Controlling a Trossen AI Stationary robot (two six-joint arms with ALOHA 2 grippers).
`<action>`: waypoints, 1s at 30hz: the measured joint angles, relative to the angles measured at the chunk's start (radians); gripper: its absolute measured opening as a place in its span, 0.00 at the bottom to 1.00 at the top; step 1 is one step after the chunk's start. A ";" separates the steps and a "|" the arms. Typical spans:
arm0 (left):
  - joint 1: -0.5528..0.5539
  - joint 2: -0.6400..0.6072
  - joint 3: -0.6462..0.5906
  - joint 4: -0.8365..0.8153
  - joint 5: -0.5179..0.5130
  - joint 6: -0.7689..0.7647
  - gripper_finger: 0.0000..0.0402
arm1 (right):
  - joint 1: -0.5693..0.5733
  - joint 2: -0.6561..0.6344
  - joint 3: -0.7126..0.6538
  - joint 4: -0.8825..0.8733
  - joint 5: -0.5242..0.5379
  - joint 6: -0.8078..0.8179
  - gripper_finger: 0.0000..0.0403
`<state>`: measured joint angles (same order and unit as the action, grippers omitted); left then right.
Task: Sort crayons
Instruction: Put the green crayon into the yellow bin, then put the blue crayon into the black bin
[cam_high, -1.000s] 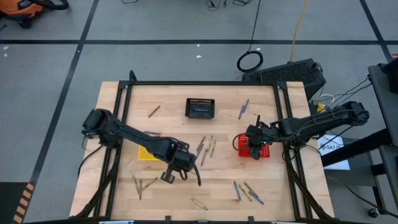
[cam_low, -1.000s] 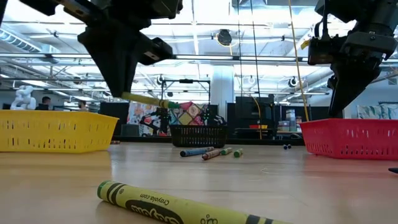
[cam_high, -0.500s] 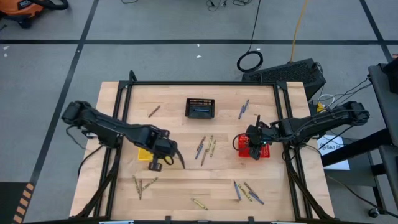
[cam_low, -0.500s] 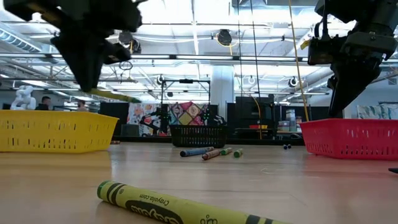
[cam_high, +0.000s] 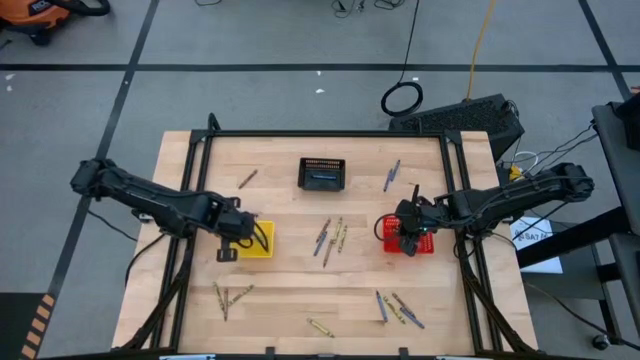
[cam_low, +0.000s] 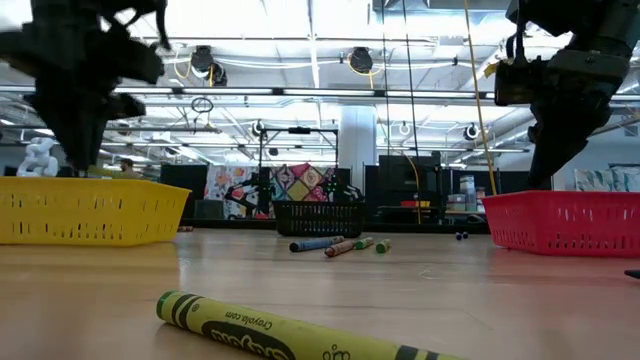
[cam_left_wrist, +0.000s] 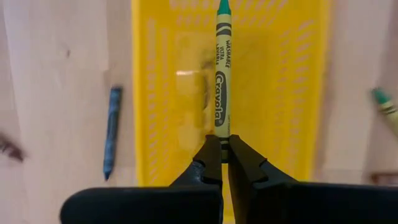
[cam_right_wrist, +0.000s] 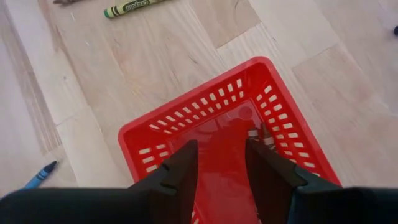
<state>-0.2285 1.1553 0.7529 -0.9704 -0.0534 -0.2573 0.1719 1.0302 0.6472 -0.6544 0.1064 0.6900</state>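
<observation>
One yellow-green crayon (cam_left_wrist: 222, 68) is pinched by its end in our left claw (cam_left_wrist: 222, 163), sticking straight out over the yellow mesh basket (cam_left_wrist: 155, 93), which from above sits on the left side of the surface (cam_high: 290, 290). The jaws are closed tight on the crayon's base. To do this drop well, we judge we should keep the crayon centred over the basket floor, lower it a little so it cannot bounce off the mesh, then part the jaws without swinging the wrist. As the crayon is long next to the basket, a tilt at release could tip it over the wall.

Our right claw (cam_right_wrist: 219, 168) hangs over the red mesh basket (cam_right_wrist: 155, 140) with its fingers spread and nothing between them; it only waits there.

The rest of the crayons lie scattered: a blue crayon (cam_left_wrist: 111, 130) just beside the yellow basket, a cluster (cam_high: 330, 238) near the middle, more (cam_high: 398, 308) toward the near edge, and a few by the black basket (cam_high: 322, 173) at the far side. The open wood between the baskets gives us fair room to travel, but the dark frame rails (cam_high: 196, 165) along both sides hem in wide sweeps, so we would keep moves inboard.
</observation>
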 joint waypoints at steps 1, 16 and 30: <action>0.007 -0.007 -0.017 0.000 -0.001 0.000 0.00 | 0.000 0.000 0.000 0.000 0.000 0.008 0.30; 0.067 -0.014 -0.076 0.064 -0.005 0.002 0.01 | 0.000 0.000 0.000 0.001 0.080 0.117 0.30; 0.067 -0.013 -0.076 0.126 -0.007 0.035 0.00 | -0.039 0.000 0.000 0.231 0.423 -0.059 0.30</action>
<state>-0.1616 1.1419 0.6769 -0.8443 -0.0605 -0.2227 0.1331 1.0302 0.6472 -0.4232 0.5292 0.6308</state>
